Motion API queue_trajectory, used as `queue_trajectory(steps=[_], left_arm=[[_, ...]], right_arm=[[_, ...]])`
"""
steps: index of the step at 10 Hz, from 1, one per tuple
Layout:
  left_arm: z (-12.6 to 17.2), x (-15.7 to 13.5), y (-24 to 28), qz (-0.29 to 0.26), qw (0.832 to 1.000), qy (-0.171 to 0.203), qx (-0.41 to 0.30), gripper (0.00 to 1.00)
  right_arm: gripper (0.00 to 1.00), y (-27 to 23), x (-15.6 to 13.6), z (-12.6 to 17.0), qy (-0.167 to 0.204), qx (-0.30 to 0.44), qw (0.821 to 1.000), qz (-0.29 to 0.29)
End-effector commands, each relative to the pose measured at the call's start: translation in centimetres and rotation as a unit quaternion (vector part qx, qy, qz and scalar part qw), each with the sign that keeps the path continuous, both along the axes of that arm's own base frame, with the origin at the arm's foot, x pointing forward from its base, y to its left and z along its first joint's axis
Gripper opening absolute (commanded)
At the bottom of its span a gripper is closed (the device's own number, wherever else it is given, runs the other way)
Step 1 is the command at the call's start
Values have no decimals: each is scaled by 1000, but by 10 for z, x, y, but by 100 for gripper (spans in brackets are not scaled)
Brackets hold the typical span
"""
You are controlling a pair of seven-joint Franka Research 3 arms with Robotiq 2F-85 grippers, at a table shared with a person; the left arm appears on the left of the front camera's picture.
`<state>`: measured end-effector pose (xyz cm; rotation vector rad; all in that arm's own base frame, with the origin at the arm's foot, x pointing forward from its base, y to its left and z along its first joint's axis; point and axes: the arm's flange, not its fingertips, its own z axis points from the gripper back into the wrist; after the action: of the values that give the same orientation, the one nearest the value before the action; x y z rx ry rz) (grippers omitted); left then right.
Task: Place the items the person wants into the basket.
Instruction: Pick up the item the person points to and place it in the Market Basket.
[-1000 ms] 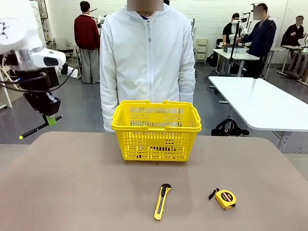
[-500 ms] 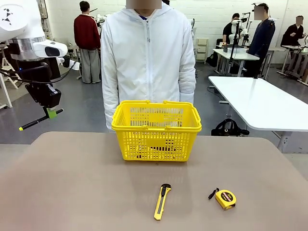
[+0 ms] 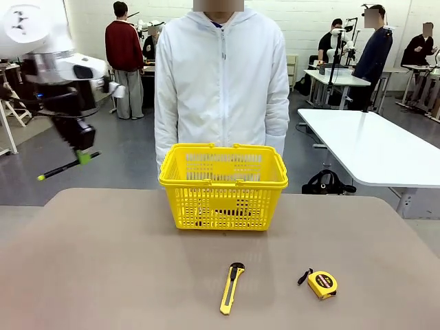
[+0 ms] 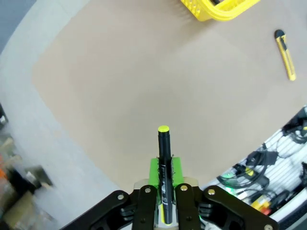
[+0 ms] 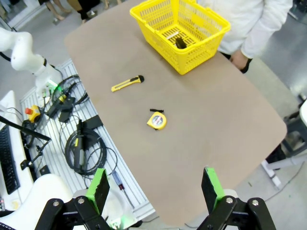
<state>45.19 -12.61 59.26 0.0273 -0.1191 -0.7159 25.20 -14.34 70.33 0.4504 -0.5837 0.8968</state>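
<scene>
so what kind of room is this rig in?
Probably a shared robotics lab or workshop: white worktables with people behind the person, a cabling rack beside the brown table, and painted block walls.

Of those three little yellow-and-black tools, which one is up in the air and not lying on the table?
The pen, pinched in the left gripper above the table's left end. The knife and tape measure lie on the table.

L gripper (image 3: 83, 155) w/ pen (image 3: 67, 167) higher, nearer basket (image 3: 223, 184) (person shifted)
</scene>
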Motion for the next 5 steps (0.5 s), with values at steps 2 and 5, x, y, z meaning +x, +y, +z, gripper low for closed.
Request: queue_trajectory(steps=[2, 5], left_arm=[[9, 91, -96, -152, 988, -19, 1, 11], [-21, 144, -187, -277, 961, -22, -12, 11]], right_arm=[[100, 1, 2, 2, -4, 16, 1000, 11], [100, 1, 2, 2, -4, 16, 1000, 11]])
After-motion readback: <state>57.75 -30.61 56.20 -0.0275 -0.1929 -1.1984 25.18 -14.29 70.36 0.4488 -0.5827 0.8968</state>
